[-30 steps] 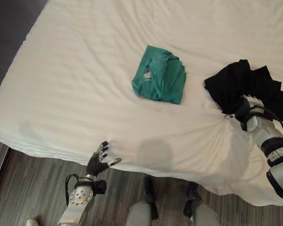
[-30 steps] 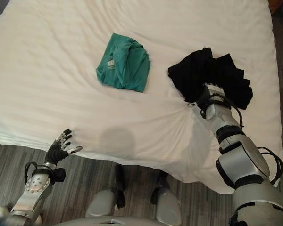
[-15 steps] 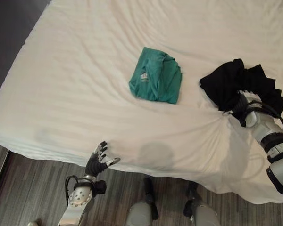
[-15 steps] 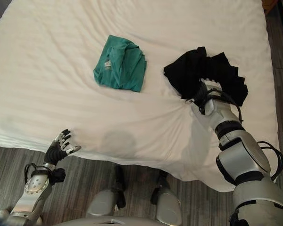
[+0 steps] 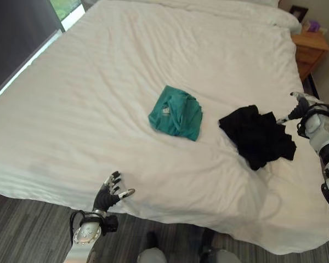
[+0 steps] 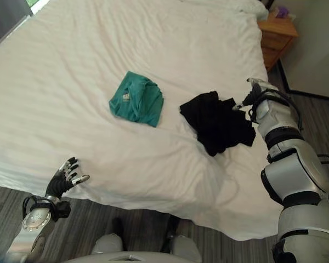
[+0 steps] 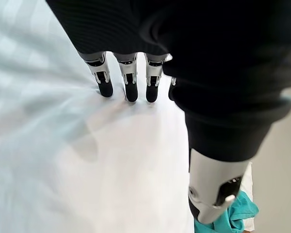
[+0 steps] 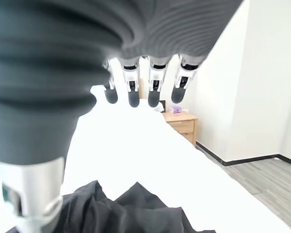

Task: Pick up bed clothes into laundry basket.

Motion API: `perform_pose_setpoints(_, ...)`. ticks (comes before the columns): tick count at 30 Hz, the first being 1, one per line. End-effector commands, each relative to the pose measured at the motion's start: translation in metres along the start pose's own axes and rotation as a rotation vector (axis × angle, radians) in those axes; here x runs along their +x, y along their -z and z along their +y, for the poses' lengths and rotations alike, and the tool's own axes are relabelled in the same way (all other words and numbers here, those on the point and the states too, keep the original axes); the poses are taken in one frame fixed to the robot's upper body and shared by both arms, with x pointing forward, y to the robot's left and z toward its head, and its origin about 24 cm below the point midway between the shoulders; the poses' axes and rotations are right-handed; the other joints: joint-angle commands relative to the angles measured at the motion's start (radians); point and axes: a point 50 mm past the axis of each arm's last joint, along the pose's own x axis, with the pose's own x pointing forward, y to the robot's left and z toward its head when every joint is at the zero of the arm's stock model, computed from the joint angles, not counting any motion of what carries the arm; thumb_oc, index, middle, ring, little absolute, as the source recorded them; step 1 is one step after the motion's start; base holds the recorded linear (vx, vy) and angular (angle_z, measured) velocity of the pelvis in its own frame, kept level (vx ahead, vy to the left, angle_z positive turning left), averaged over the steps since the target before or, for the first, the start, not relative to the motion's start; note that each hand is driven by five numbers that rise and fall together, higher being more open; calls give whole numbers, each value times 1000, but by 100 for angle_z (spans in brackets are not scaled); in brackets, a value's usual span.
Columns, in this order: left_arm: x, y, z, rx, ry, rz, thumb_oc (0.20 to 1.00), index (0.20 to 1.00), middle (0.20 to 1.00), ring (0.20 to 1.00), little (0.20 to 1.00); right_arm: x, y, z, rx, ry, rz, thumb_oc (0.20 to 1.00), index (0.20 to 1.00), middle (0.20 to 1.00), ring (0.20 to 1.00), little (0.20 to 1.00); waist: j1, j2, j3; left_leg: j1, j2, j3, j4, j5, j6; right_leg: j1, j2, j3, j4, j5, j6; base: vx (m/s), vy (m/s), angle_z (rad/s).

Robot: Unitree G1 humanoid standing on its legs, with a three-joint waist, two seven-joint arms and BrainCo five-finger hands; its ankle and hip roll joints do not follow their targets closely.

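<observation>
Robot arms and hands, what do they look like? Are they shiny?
Yes, a bit. The arms are silver-grey, built from rounded shells with dark bands at the joints. The right hand and the left hand each have a dark ribbed cover over the back and wrist, and silver fingers with dark tips. The thumb is silver too.
</observation>
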Motion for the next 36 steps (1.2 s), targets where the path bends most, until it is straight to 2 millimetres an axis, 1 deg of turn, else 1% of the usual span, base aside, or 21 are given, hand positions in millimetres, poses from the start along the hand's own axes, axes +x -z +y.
perform_pose_setpoints(1, 11, -30, -22, -35, 112, -142, 1000, 1000, 1000, 1000, 1000, 2, 2, -29, 2, 79, 10, 1000, 1000, 1000, 1000, 1000, -5, 15, -5, -18, 61, 23, 7, 50, -65, 137, -30, -31, 20, -130, 78, 0, 0, 0)
perform_pose_setpoints(6, 7, -26, -15, -44, 81, -127, 1000, 1000, 1000, 1000, 1000, 1, 5, -13, 6, 61, 22, 1000, 1000, 1000, 1000, 1000, 4, 38, 9, -45, 63, 18, 7, 62, -69, 113, -31, -42, 20, -128, 79, 1, -7, 0)
perform_pose_setpoints(7, 7, -26, -15, -44, 81, -127, 1000, 1000, 1000, 1000, 1000, 1, 5, -13, 6, 60, 22, 1000, 1000, 1000, 1000, 1000, 4, 37, 9, -46, 63, 18, 7, 62, -69, 112, -31, -42, 20, -128, 79, -54, -35, -3)
perform_pose_setpoints(8, 6, -25, -11, -49, 56, -124, 1000, 1000, 1000, 1000, 1000, 1, 5, -10, 18, 64, 29, 1000, 1000, 1000, 1000, 1000, 13, 61, 25, -72, 65, 14, 7, 74, -74, 89, -34, -49, 20, -126, 78, -51, -23, -2)
perform_pose_setpoints(9, 6, -25, -11, -49, 56, -124, 1000, 1000, 1000, 1000, 1000, 1, 5, -10, 18, 64, 29, 1000, 1000, 1000, 1000, 1000, 12, 61, 24, -73, 66, 13, 7, 75, -74, 88, -34, -49, 20, -125, 78, -70, -31, -1)
perform_pose_setpoints(11, 6, -24, -9, -51, 41, -122, 1000, 1000, 1000, 1000, 1000, 2, 0, -9, 26, 73, 22, 1000, 1000, 1000, 1000, 1000, 19, 77, 38, -91, 68, 11, 7, 85, -78, 72, -36, -54, 20, -123, 79, -67, -25, 3)
perform_pose_setpoints(12, 7, -24, -6, -49, 27, -124, 1000, 1000, 1000, 1000, 1000, 3, -9, -11, 29, 89, -1, 1000, 1000, 1000, 1000, 1000, 26, 94, 52, -114, 69, 8, 7, 96, -82, 51, -35, -57, 20, -120, 79, -99, -34, 7)
perform_pose_setpoints(14, 7, -24, -5, -50, 22, -126, 1000, 1000, 1000, 1000, 1000, 3, -13, -12, 30, 98, -13, 1000, 1000, 1000, 1000, 1000, 29, 101, 56, -125, 71, 7, 7, 101, -83, 39, -35, -57, 20, -118, 79, -64, -21, 6)
perform_pose_setpoints(17, 10, -27, -4, -55, 12, -142, 1000, 1000, 1000, 1000, 1000, 4, -25, -18, 52, 135, -38, 1000, 1000, 1000, 1000, 1000, 44, 125, 79, -166, 76, 7, 7, 123, -94, 0, -36, -65, 20, -112, 81, -55, -30, 4)
perform_pose_setpoints(18, 12, -27, -4, -54, 13, -142, 1000, 1000, 1000, 1000, 1000, 5, -31, -25, 61, 156, -50, 1000, 1000, 1000, 1000, 1000, 51, 130, 83, -170, 78, -9, 7, 110, -113, -4, -37, -58, 20, -128, 91, 6, -34, 5)
perform_pose_setpoints(20, 14, -28, -4, -52, 14, -143, 1000, 1000, 1000, 1000, 1000, 6, -37, -34, 79, 186, -52, 1000, 1000, 1000, 1000, 1000, 67, 144, 91, -196, 84, -9, 7, 125, -123, -25, -38, -67, 20, -124, 92, -32, -50, 5)
perform_pose_setpoints(21, 16, -28, -5, -57, 14, -144, 1000, 1000, 1000, 1000, 1000, 7, -41, -40, 97, 203, -55, 1000, 1000, 1000, 1000, 1000, 76, 156, 96, -220, 93, -7, 7, 136, -131, -46, -37, -76, 20, -123, 94, -53, -48, 4)
perform_pose_setpoints(22, 16, -28, -5, -58, 14, -145, 1000, 1000, 1000, 1000, 1000, 7, -42, -40, 97, 204, -56, 1000, 1000, 1000, 1000, 1000, 75, 157, 95, -222, 94, -8, 7, 137, -132, -48, -37, -76, 20, -123, 94, -44, -51, 6)
perform_pose_setpoints(24, 17, -29, -7, -64, 21, -148, 1000, 1000, 1000, 1000, 1000, 7, -48, -40, 127, 208, -71, 1000, 1000, 1000, 1000, 1000, 88, 168, 103, -245, 101, -8, 7, 150, -138, -66, -36, -81, 20, -120, 96, -39, -48, 15)
perform_pose_setpoints(27, 17, -28, -8, -66, 28, -145, 1000, 1000, 1000, 1000, 1000, 7, -53, -34, 184, 190, -76, 1000, 1000, 1000, 1000, 1000, 97, 182, 101, -263, 107, -6, 7, 159, -141, -82, -35, -90, 20, -119, 94, -28, -37, 7)
perform_pose_setpoints(28, 18, -29, -8, -68, 27, -153, 1000, 1000, 1000, 1000, 1000, 7, -56, -26, 228, 167, -83, 200, 200, 200, 200, 200, 99, 189, 102, -266, 111, -5, 7, 162, -142, -82, -35, -90, 20, -119, 93, 0, 0, 0)
perform_pose_setpoints(31, 22, -42, -5, -70, 15, -204, 1000, 1000, 1000, 1000, 1000, 5, -55, -3, 291, 97, -73, 200, 200, 200, 200, 200, 92, 199, 101, -256, 116, 0, 7, 158, -142, -73, -33, -93, 20, -124, 87, 0, 0, 0)
perform_pose_setpoints(32, 22, -45, -2, -80, 1, -218, 1000, 1000, 1000, 1000, 1000, 4, -51, 12, 352, 61, -58, 200, 200, 200, 200, 200, 87, 199, 100, -248, 116, -1, 7, 155, -141, -63, -32, -93, 20, -127, 83, 0, 0, 0)
perform_pose_setpoints(34, 22, -52, 1, -98, -18, -251, 1000, 1000, 1000, 1000, 1000, -1, -42, 35, 415, 8, -32, 200, 200, 200, 200, 200, 77, 201, 97, -234, 116, -2, 7, 151, -140, -46, -30, -93, 20, -133, 78, 0, 0, 0)
perform_pose_setpoints(35, 22, -59, 4, -102, -35, -286, 1000, 1000, 1000, 1000, 1000, -6, -36, 55, 476, -30, -16, 200, 200, 200, 200, 200, 69, 200, 95, -223, 116, -2, 7, 147, -139, -33, -29, -93, 20, -135, 76, 49, -11, 8)
perform_pose_setpoints(36, 18, -70, 11, -100, -68, -338, 1000, 1000, 1000, 1000, 1000, -22, -26, 93, 571, -95, -8, 200, 200, 200, 200, 200, 49, 195, 91, -197, 114, 1, 7, 137, -136, -8, -27, -91, 20, -142, 72, 61, -16, 14)
